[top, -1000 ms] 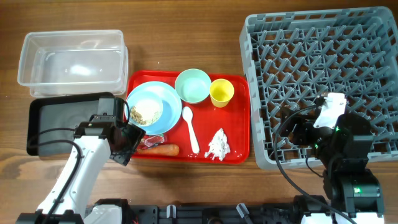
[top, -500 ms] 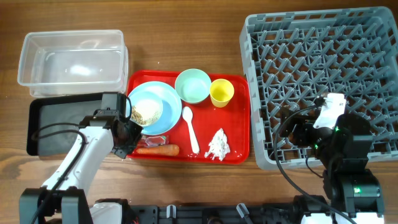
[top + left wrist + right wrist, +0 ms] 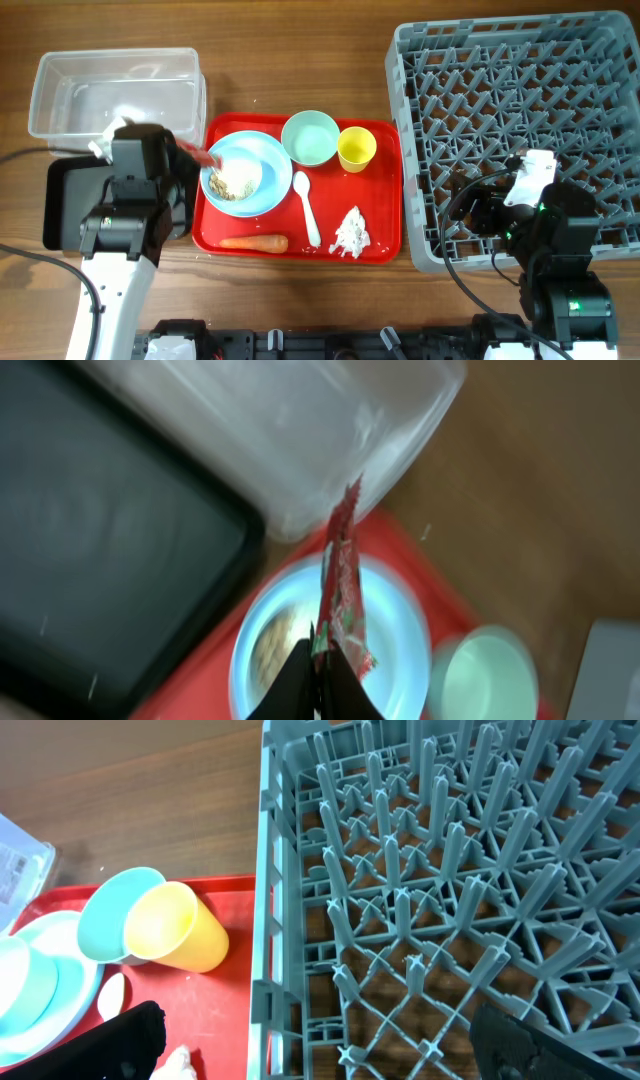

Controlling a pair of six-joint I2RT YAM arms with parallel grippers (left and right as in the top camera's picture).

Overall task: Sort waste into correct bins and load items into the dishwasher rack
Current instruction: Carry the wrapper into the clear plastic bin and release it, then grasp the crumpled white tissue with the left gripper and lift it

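Red-and-white wrapper (image 3: 342,585) clamped in left tool (image 3: 318,652) over blue plate (image 3: 400,615), beside clear tub (image 3: 300,420)

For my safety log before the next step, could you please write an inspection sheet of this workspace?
Surface: wooden table, no spill seen.
Job's things: wrapper lifted, near the clear tub corner; carrot, tissue, spoon, plate with crumbs, mint bowl and yellow cup on the red tray; rack and tub hold nothing seen; black tray partly hidden.
Clutter: nothing seen.
Claws: left claw shut on the wrapper; right claw open at the rack's edge.
Cables: black cable loops at the rack's front.
Surroundings: nothing seen.
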